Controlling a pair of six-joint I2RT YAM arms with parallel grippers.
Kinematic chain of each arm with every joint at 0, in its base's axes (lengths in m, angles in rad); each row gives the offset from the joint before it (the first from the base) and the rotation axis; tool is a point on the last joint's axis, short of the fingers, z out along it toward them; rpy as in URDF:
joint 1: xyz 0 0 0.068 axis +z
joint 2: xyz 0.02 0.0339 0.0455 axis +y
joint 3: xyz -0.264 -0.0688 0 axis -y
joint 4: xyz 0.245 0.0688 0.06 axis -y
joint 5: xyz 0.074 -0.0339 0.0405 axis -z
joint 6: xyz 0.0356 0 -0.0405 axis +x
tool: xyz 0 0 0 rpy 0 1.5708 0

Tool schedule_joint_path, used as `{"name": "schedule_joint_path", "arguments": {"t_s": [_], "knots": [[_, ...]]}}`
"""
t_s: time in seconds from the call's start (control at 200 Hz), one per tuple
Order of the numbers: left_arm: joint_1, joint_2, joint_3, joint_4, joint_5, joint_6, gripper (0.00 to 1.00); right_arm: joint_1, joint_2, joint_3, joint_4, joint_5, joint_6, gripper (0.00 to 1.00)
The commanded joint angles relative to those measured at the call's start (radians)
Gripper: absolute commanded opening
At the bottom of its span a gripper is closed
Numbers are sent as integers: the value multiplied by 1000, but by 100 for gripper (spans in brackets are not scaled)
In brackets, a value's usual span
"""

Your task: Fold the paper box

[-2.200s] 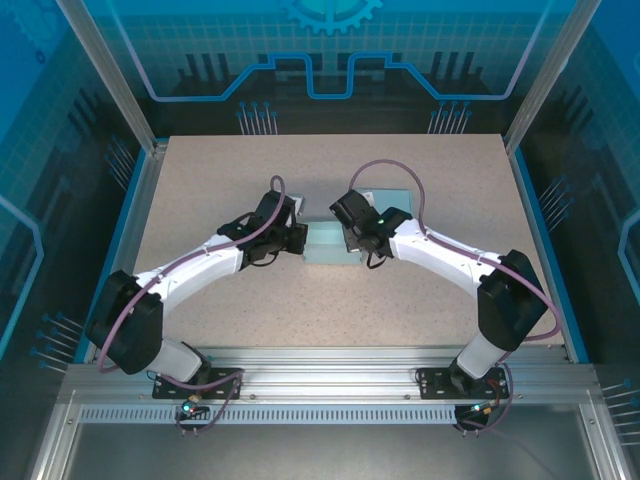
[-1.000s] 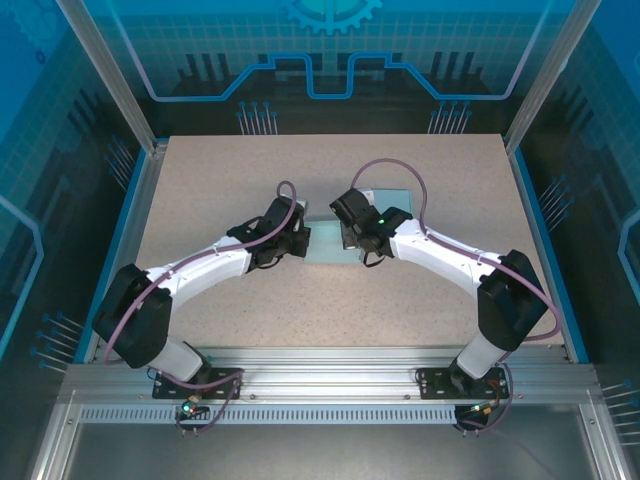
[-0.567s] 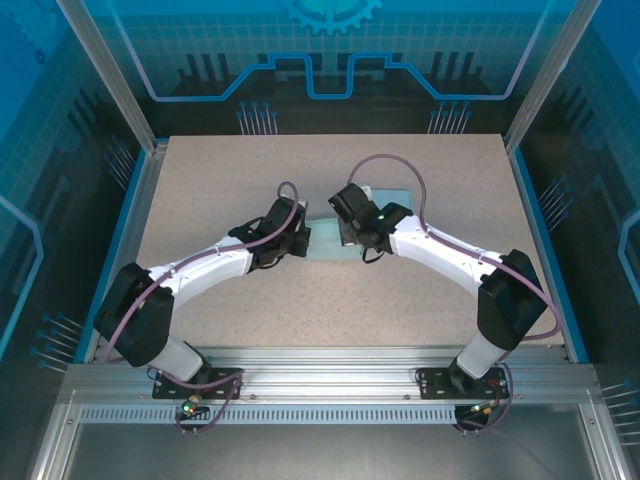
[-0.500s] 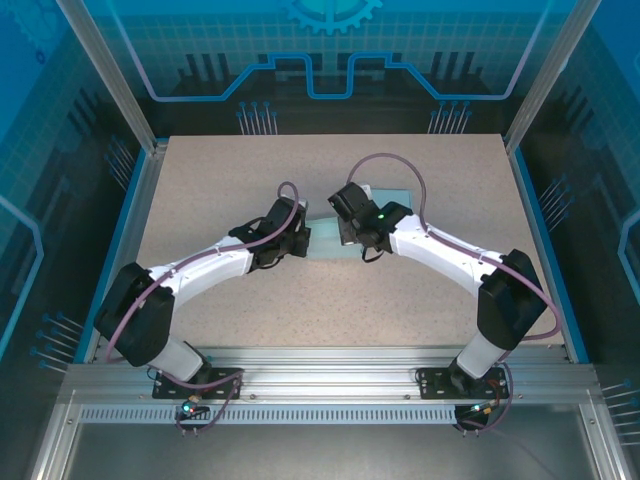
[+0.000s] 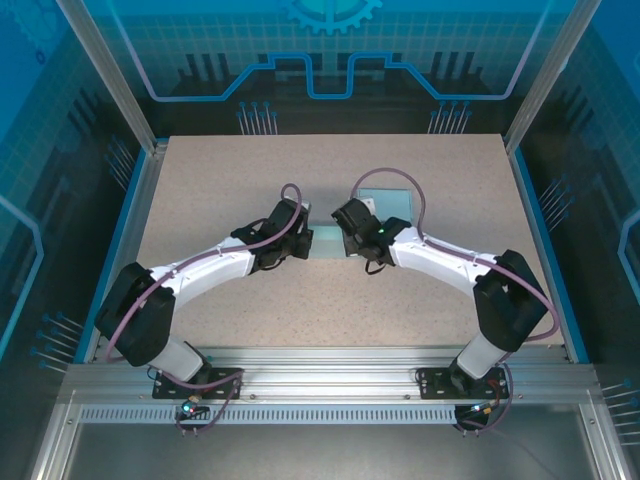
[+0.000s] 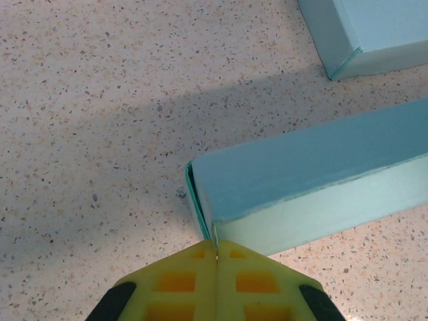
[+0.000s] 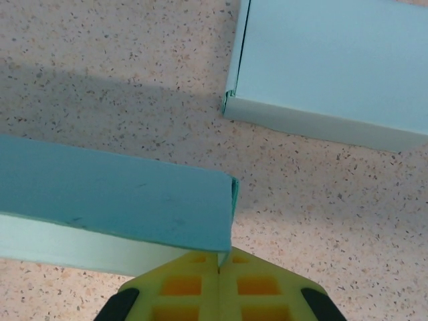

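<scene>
- The paper box (image 5: 325,241) lies in the middle of the table (image 5: 220,180), between the two claws.
- The left claw (image 6: 216,249) has its yellow fingers pressed together, pinching the corner at the box's left end.
- The right claw (image 7: 219,257) is pressed together too, pinching the corner at the box's right end.
- Another blue box (image 7: 328,73) sits just behind, near the first one but not touching it.

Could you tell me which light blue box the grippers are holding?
The nearer box, pinched at its ends by the left gripper and right gripper; the farther box lies free behind it.
</scene>
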Motion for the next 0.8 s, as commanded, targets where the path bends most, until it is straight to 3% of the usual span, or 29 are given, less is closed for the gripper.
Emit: {"name": "schedule_joint_path", "arguments": {"t_s": [0.0, 0.215, 0.49, 0.64, 0.795], "knots": [[-19, 28, -18, -39, 60, 12, 0, 24, -22, -73, 82, -45, 19, 2], [-20, -8, -34, -21, 46, -6, 0, 25, -56, -146, 151, -35, 14, 2], [-20, -140, -47, -29, 56, -32, 47, 36, -43, -122, 121, 1, 9, 2], [-22, -203, -47, -32, 43, -44, 63, 54, -34, -109, 101, 31, 8, 2], [-17, -220, -41, 3, -80, -90, 80, 70, -25, -94, 81, 60, 5, 2]]}}
